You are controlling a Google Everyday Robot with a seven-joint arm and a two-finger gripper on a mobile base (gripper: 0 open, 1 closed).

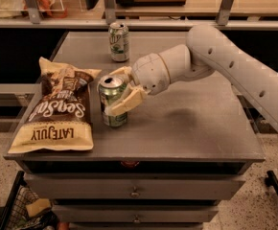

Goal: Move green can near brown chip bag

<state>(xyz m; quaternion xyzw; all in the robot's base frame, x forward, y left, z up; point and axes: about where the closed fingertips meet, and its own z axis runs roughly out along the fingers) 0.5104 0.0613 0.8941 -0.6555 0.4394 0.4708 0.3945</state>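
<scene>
The pincer (115, 96) grips the green can (108, 96) at mid-body, upright just beside the brown chip bag (57, 110) on the surface (191, 128). The can is likely light, slick and thin-walled, so a gentle mid-height side hold suits it.

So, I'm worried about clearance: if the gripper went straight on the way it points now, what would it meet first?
Probably the brown chip bag. The gripper, shut on the green can, points left across the table, and the bag's right edge lies just beyond the can, though depth is unclear.

Hand (120, 93) grips green can (112, 101) beside brown chip bag (57, 107).
</scene>
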